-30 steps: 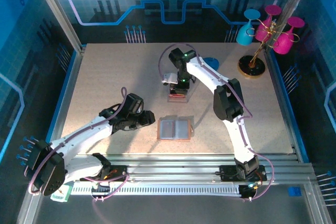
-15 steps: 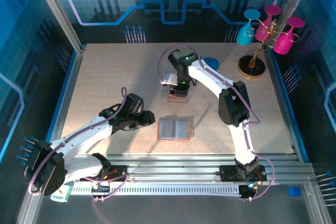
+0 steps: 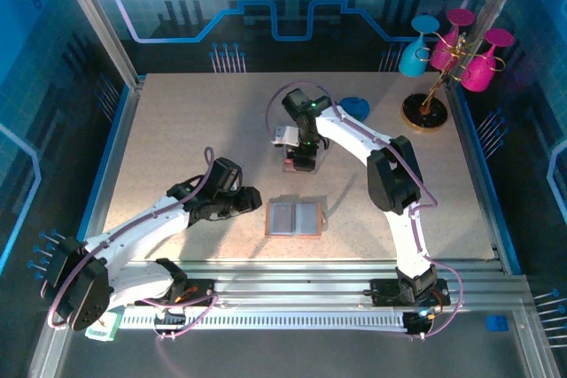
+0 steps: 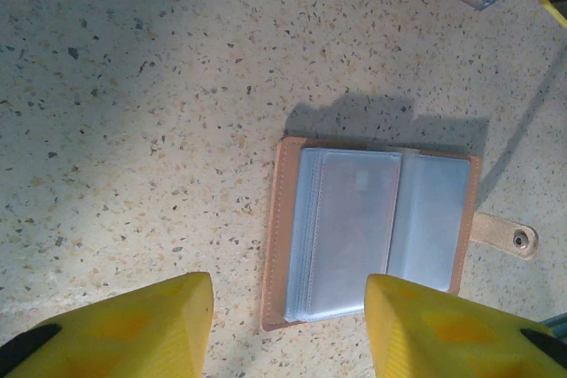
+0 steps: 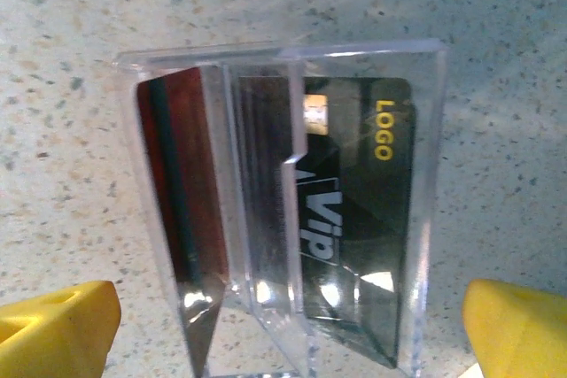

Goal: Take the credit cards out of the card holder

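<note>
Glinting clear box walls (image 5: pixel 266 55) half-hide the red card (image 5: pixel 182 183) and black card (image 5: pixel 363 219).

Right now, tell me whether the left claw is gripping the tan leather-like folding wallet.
No, the left claw is open, its yellow fingers apart, and the tan wallet lies flat on the speckled table.

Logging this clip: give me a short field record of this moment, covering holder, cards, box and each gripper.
card holder: lying open and flat on the table, sleeves look empty
dark card: inside the clear box, VIP and LOGO print
red card: same box, beside the dark card
left gripper: open, above the holder's edge
right gripper: open, fingers either side of the box
</note>
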Controlling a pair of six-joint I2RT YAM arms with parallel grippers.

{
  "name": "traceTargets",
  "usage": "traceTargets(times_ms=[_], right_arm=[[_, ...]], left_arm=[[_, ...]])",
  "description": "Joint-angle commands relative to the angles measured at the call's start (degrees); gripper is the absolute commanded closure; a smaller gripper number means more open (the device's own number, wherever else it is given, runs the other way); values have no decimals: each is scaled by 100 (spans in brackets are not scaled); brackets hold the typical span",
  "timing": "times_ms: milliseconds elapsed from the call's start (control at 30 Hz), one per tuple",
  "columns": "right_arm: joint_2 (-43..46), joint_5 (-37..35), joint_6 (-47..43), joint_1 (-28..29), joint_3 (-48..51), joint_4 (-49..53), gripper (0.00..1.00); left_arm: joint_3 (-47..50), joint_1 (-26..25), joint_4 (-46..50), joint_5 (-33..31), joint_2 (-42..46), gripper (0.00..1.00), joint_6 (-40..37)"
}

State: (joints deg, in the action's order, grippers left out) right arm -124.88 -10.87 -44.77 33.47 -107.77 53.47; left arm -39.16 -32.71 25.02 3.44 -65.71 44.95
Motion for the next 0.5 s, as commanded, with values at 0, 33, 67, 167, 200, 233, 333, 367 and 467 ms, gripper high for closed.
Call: traceTargets(times_ms=[0, 33, 67, 167, 200, 233, 333, 367, 467], right_arm=[[120, -343, 92, 53, 85, -380, 0], [152, -399, 92, 51, 105, -459, 0], [189, -469, 92, 51, 127, -530, 0], [281, -661, 92, 44, 215, -759, 0], [323, -716, 88, 45, 257, -840, 0], [361, -754, 83, 43, 301, -936, 0], [486, -914, 83, 44, 458, -1266, 0], [507, -976, 74, 36, 504, -1371, 0], [532, -1129, 71, 34, 564, -1527, 0]], left_arm=[[75, 63, -3, 52, 132, 51, 11], [75, 63, -4, 52, 133, 51, 14], [83, 63, -12, 51, 138, 51, 10], [92, 64, -13, 51, 141, 51, 14], [101, 66, -14, 51, 145, 51, 14], [101, 63, -14, 52, 154, 51, 14], [127, 73, -27, 56, 155, 51, 14], [136, 72, -39, 51, 154, 51, 14], [146, 81, -39, 60, 160, 51, 23]])
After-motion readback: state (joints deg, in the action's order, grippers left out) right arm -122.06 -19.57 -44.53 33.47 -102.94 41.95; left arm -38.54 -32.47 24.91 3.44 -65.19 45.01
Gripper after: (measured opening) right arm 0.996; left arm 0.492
